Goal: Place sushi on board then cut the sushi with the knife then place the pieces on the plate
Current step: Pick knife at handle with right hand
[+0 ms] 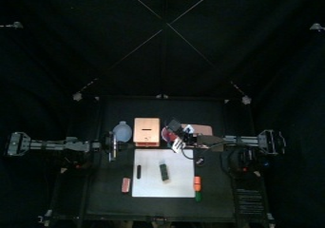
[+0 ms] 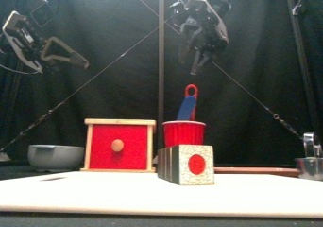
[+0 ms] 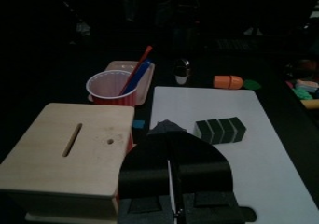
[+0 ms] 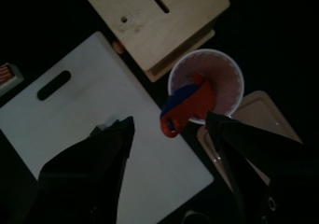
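Sushi roll [image 1: 165, 172]: lying on the white board [image 1: 150, 161], at its middle, nothing touching it.
Long axis: the top view shows it running front to back.
End face: only the front view catches it, a speckled white square with a red centre, pointed at the table's front.
Right gripper [image 4: 169, 139]: jaws spread wide and empty. Its wrist view looks straight down into the red cup [image 4: 210, 81], with knife handles between the jaws.
Height: the front view shows that gripper hanging well above the blue knife [image 2: 190, 106].
Left gripper [image 3: 171, 140]: jaws pressed together, holding nothing, left of the wooden box [image 3: 69, 144].
Bowl [image 2: 56, 156]: left of the box.
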